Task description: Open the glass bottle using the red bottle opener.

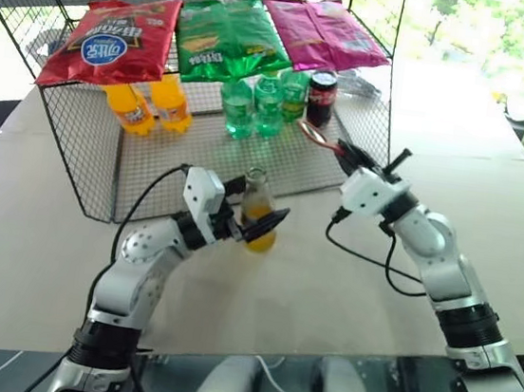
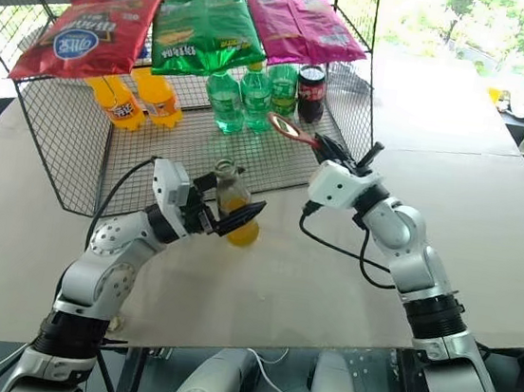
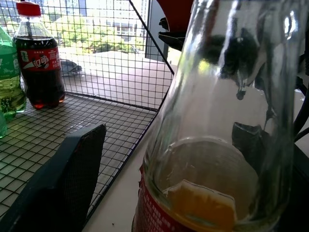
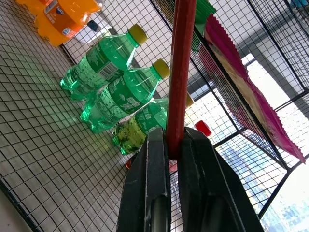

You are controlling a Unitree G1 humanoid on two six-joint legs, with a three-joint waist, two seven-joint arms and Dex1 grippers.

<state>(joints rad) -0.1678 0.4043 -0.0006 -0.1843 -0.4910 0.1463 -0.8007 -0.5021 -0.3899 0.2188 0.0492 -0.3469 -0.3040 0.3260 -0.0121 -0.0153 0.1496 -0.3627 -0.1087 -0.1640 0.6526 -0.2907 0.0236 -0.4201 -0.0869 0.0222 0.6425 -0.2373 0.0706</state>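
The glass bottle (image 1: 256,193) stands upright on the table just in front of the wire rack, with yellow-orange drink low in it and a red label. Its mouth looks like a bare glass rim. My left gripper (image 1: 253,216) is open around its lower body, one finger (image 3: 63,179) standing clear of the glass on one side. Behind and to the right of the bottle, my right gripper (image 1: 346,155) is raised above the table and shut on the handle of the red bottle opener (image 4: 181,72). The opener's ring head (image 2: 288,127) points back toward the rack.
The wire rack (image 1: 84,165) holds two orange bottles (image 1: 149,106), three green bottles (image 1: 254,104) and a cola bottle (image 1: 321,96). Chip bags (image 1: 234,35) lie on its top. The rack's front right post stands close to the opener. Bare table (image 1: 327,290) stretches in front and to the right.
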